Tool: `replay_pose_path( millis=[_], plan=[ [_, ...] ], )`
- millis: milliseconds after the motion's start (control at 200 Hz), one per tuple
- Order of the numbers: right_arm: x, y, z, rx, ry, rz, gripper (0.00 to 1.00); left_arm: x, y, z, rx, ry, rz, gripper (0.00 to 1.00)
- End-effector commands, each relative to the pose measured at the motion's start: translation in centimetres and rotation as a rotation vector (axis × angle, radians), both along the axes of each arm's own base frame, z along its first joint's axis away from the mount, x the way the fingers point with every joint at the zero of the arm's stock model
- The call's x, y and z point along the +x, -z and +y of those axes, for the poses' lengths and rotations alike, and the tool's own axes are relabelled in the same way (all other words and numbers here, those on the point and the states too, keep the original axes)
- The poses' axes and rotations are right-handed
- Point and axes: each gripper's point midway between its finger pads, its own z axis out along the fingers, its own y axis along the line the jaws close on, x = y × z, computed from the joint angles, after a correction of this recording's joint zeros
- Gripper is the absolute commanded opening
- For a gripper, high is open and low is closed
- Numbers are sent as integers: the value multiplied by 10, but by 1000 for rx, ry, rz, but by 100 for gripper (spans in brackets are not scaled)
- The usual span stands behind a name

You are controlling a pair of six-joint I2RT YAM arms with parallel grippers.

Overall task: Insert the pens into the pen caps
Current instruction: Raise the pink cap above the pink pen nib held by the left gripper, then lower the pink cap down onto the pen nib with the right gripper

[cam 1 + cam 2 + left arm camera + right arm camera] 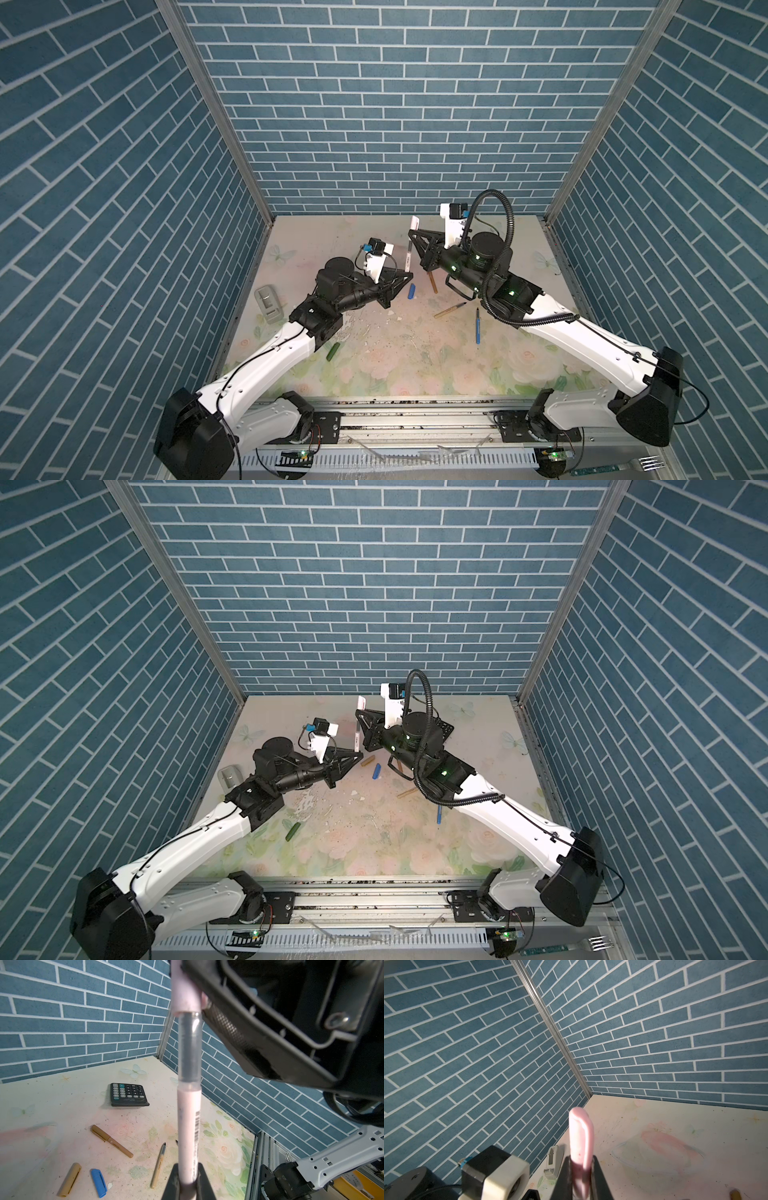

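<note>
My left gripper [409, 275] [188, 1180] is shut on the lower end of the white-pink pen [407, 255] [356, 735] [188, 1126], which is held up off the table. Its grey front section runs into the pale pink cap [414, 222] [186, 991] [580, 1132]. My right gripper [411, 236] [581, 1167] is shut on that cap from the other side. On the table lie a blue cap [412, 291] [99, 1182], a tan cap [367, 761] [69, 1179], a tan pen [450, 309] [159, 1167], a blue pen [478, 326] and a brown pen [112, 1144].
A short green piece [333, 351] lies beside the left arm. A black calculator [128, 1095] [444, 729] sits toward the back right, partly under the right arm. A grey device [268, 305] [553, 1159] rests at the left edge. A metal fork [650, 462] lies off the mat, front right.
</note>
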Motion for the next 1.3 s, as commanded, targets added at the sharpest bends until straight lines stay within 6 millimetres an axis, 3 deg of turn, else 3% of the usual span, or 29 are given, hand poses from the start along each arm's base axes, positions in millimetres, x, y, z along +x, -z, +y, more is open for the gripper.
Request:
replay_pose_path(
  millis=[0, 195, 500, 780, 950, 1080, 1295],
  plan=[
    [-6, 22, 8, -25, -60, 67, 12, -2, -23, 3, -38, -11, -73, 0],
    [-12, 37, 19, -29, -123, 98, 13, -1, -23, 4, -40, -22, -73, 0],
    [-15, 48, 11, -39, -106, 116, 13, 0, -24, 6, -44, -35, -79, 0],
    [-1, 44, -8, -31, -21, 124, 13, -3, -26, 4, -52, -16, -80, 0],
    [-1, 46, -1, -10, -62, 143, 13, -3, -27, 4, -53, -17, -86, 0],
    [-12, 58, 13, 10, -158, 175, 16, -1, -26, 7, -52, -42, -86, 0],
    [-32, 98, 24, -17, -225, 248, 24, 4, -30, 17, -74, -102, -103, 0]
  ],
)
